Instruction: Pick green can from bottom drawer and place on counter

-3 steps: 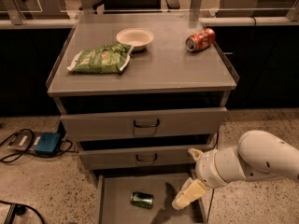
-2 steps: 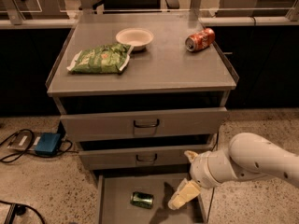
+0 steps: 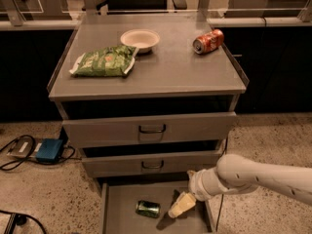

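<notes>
The green can [image 3: 147, 208] lies on its side on the floor of the open bottom drawer [image 3: 117, 211], near the middle. My gripper [image 3: 181, 205] reaches in from the right on a white arm and hangs low over the drawer, just right of the can and apart from it. It holds nothing. The counter [image 3: 180, 72] is the grey cabinet top above.
On the counter lie a green snack bag [image 3: 103, 61], a white bowl [image 3: 140, 39] and a red-orange can [image 3: 207, 41] on its side. The two upper drawers [image 3: 151, 129] stand slightly open above the bottom one. A blue box with cables [image 3: 48, 150] sits on the floor at the left.
My gripper has moved down and a little left inside the bottom drawer, closer to the green can. The can has not moved.
</notes>
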You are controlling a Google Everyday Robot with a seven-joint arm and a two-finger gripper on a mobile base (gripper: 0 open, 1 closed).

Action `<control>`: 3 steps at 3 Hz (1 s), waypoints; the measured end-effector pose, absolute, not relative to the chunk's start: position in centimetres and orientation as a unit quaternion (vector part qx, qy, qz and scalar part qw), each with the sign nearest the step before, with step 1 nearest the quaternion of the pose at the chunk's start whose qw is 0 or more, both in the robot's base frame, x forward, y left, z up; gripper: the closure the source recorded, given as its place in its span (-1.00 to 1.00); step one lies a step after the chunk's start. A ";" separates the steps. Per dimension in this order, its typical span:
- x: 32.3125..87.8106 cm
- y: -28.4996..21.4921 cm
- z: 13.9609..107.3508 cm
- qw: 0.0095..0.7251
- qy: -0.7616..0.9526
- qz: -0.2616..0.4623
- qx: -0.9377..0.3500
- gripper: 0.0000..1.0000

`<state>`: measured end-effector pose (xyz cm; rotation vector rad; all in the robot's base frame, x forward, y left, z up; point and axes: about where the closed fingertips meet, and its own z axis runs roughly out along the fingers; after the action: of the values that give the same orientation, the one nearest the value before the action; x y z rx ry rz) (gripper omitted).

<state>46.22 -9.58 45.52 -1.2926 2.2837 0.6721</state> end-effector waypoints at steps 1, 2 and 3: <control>47.8 -8.4 37.3 0.234 0.830 0.236 -0.448 -1.00; 47.9 -8.4 36.9 0.236 0.831 0.234 -0.445 -1.00; 48.1 -8.1 35.7 0.233 0.833 0.238 -0.442 -1.00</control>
<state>48.14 -8.14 35.66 -1.2142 2.2869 0.6549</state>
